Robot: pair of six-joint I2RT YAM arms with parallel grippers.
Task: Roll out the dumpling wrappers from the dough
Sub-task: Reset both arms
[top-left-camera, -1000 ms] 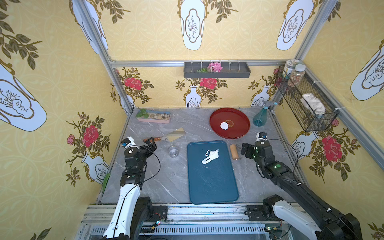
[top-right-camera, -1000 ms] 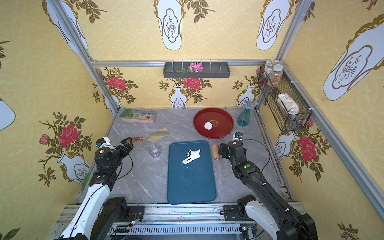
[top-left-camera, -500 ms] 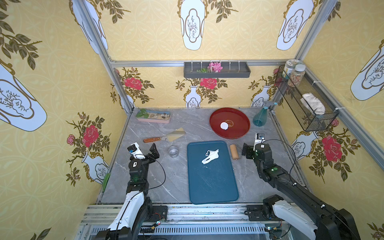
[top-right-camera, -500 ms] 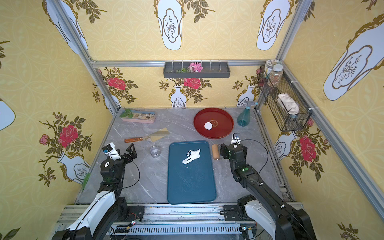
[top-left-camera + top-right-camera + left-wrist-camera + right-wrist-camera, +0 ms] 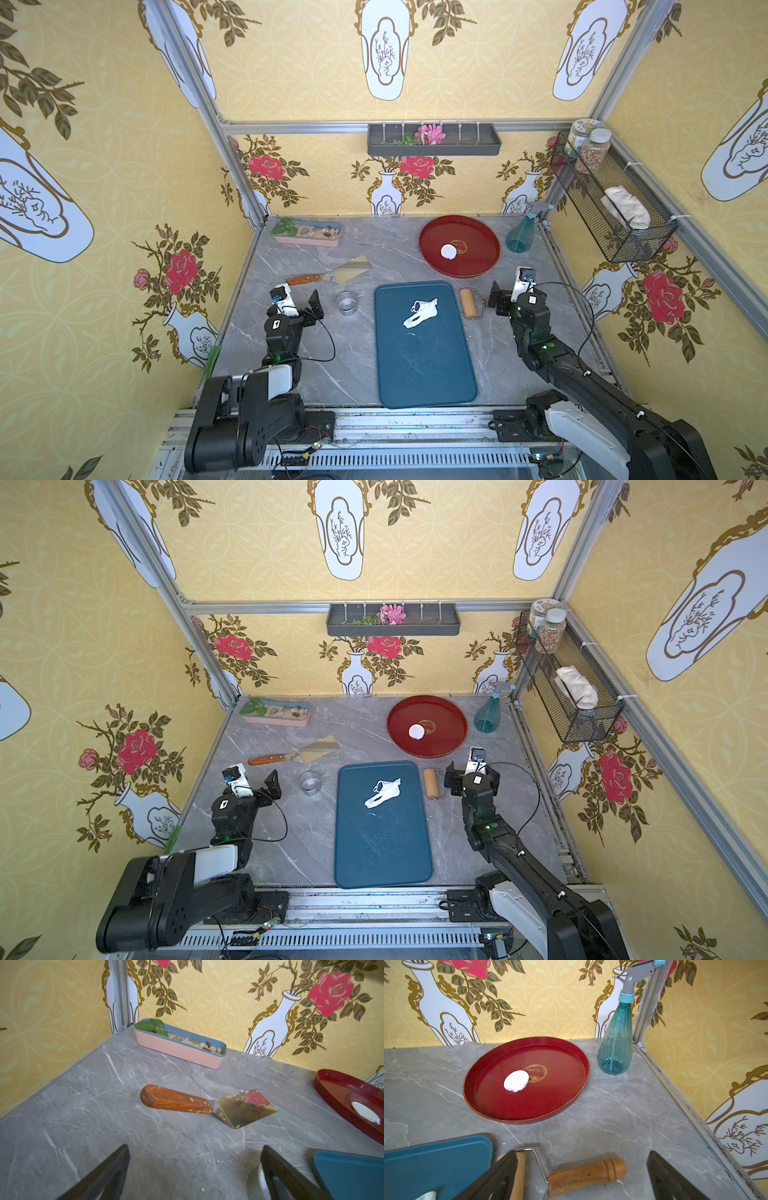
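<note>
Both the left tool (image 5: 305, 303) and the right tool (image 5: 498, 297) stood wide open and empty; one round wrapper (image 5: 448, 251) lay in the red tray (image 5: 478, 257) at one o'clock on the worktop (image 5: 340, 361). The roller (image 5: 468, 304) lay at three o'clock of the blue mat (image 5: 424, 365), where a skewed grab could knock it away, and the ragged dough scrap (image 5: 420, 313) might tear.

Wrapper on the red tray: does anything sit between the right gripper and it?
Only the roller handle, lying on the table just ahead of the open right gripper. Beyond it, bare table up to the tray rim; the wrapper lies uncovered. The bottle stands aside.
</note>
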